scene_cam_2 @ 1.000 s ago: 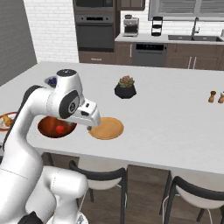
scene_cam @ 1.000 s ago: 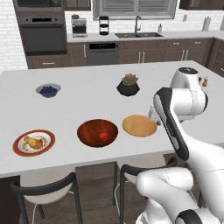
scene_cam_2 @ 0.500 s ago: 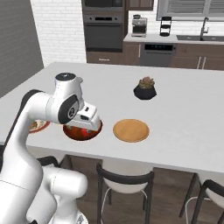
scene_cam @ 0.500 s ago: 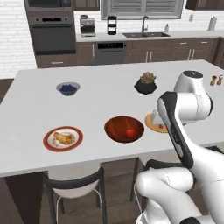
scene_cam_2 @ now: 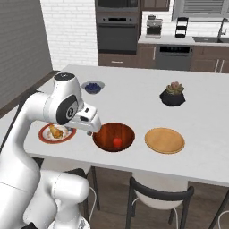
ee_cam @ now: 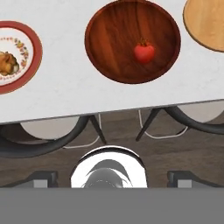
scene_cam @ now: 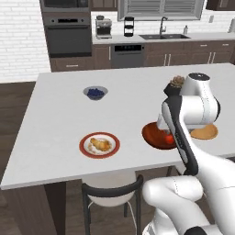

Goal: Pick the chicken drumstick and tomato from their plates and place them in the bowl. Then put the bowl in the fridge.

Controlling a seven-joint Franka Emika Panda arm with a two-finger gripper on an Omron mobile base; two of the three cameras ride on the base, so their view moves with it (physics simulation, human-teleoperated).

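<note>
The dark wooden bowl (ee_cam: 109,39) stands near the island's front edge with the red tomato (ee_cam: 144,51) lying inside it. Left of the bowl, the white plate with the red-brown rim (ee_cam: 36,48) carries the chicken drumstick (ee_cam: 6,63). To the bowl's right lies the bare tan wooden plate (ee_cam: 205,22). My gripper (scene_cam_2: 89,132) hangs open and holds nothing. It is held high at the island's front edge, short of the rimmed plate (scene_cam_2: 44,136) and the bowl (scene_cam_2: 107,134). Its fingertips (ee_cam: 43,178) stand wide apart. The fridge is out of view.
A small grey bowl of blueberries (scene_cam_2: 92,86) and a black plant pot (scene_cam_2: 173,95) stand farther back on the white island. Stools (ee_cam: 87,127) are tucked under the island's front edge (ee_cam: 109,109). Ovens, a sink and cabinets line the back wall.
The base has driven left, so the whole scene has shifted right in both base views. The tomato stays in the bowl. My gripper stays open, now nearer the bowl's left side.
</note>
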